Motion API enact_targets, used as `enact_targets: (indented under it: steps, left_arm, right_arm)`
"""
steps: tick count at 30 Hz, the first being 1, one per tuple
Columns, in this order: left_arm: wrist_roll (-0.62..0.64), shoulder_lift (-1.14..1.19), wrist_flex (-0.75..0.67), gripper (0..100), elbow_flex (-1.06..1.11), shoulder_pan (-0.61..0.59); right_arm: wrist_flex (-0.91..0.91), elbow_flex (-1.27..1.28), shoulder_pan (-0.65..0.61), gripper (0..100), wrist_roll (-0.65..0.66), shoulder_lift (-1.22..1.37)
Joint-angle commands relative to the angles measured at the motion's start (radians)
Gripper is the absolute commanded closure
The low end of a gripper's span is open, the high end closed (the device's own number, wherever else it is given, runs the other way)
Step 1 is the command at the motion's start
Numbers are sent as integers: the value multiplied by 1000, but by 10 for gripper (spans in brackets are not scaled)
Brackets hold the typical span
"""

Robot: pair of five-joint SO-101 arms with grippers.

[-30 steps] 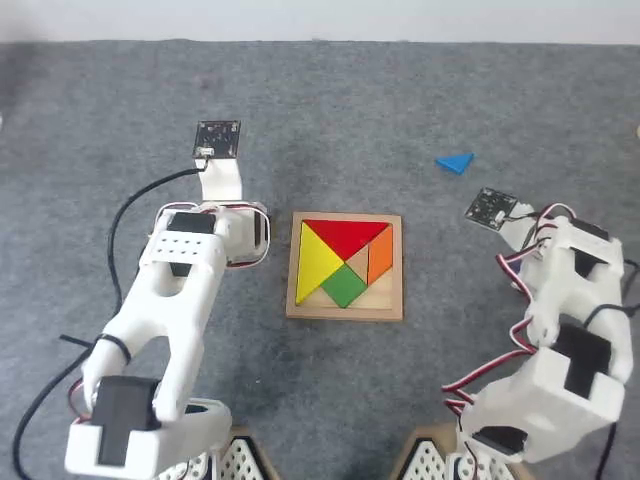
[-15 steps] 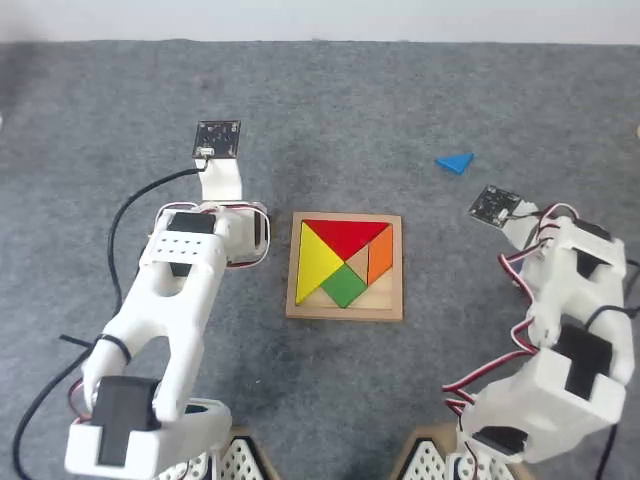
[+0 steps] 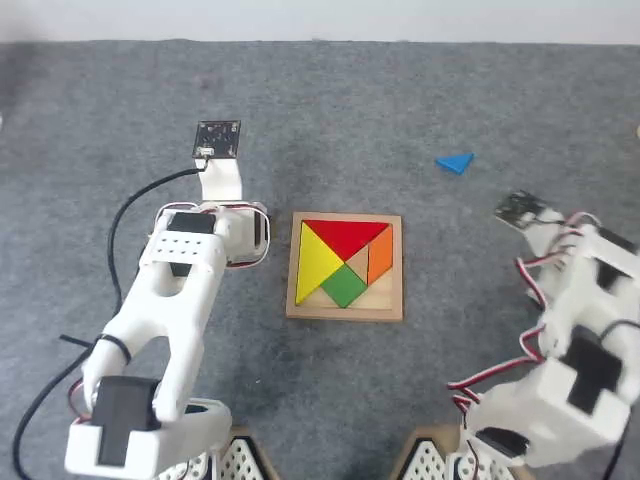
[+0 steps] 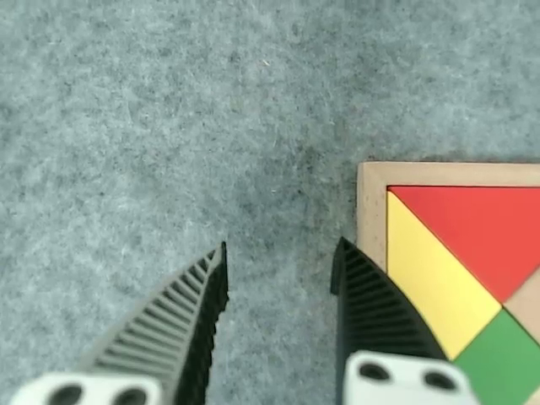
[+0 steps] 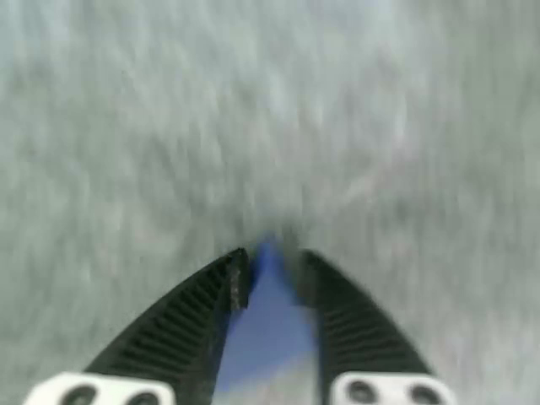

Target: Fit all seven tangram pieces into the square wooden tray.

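Four coloured pieces are seen inside the square wooden tray (image 3: 346, 315), which lies flat on the grey tabletop (image 3: 400, 100) between the two arms. A red triangle (image 3: 345, 238) is set along the tray's far side, a yellow triangle (image 3: 317, 262) along the side nearest the left arm (image 3: 175, 300), a green square (image 3: 344, 288) at the middle of the near side, and an orange parallelogram (image 3: 380, 262) against the side nearest the right arm (image 3: 580, 330). A small tan triangle (image 3: 358, 262) is enclosed by the four; whether it is a piece or bare wood cannot be told. Bare wood is shown in the tray's near corner on the right arm's side.

One blue triangle (image 3: 455, 162) is left on the tabletop, well apart from the tray, beyond its far corner on the right arm's side.

The left hand (image 4: 283, 253) is held low over the tabletop with its fingers apart and nothing between them. One finger is placed just beside the tray's rim, near the corner where the red and yellow triangles meet.

The right hand (image 5: 270, 266) is held over bare tabletop, well off to the side of the tray. Its fingers are drawn close together and clamped on a blue piece (image 5: 268, 325), which is touched on both sides. The shape of that piece is too blurred to be told.
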Motion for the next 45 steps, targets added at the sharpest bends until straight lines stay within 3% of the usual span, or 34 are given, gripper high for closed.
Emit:
enact_targets:
  steps: [1, 5, 8, 13, 18, 27, 39, 45]
  left_arm:
    - [-6, -41, -20, 797, -5, 11]
    - [-6, -41, -17, 797, -7, 9]
    - [-6, -41, -15, 797, -8, 8]
    - [-6, -41, -15, 797, -8, 9]
    - [-6, -41, -14, 797, -8, 9]
    - [-6, -41, -14, 797, -10, 6]
    - [-6, -41, -14, 797, -10, 9]
    - [-6, -41, -14, 797, -8, 9]
  right_arm:
    - [147, -9, -12, 689, -55, -216]
    - [302, 0, -53, 656, -40, -326]
    - [274, 6, -12, 656, -48, -286]
    - [186, 3, 30, 677, -269, -114]
    - [96, -28, 77, 793, -433, 10]
    - [79, -118, 88, 817, -445, 173]
    - [124, -155, 81, 822, -450, 120]
    - [131, -189, 12, 821, -651, 130]
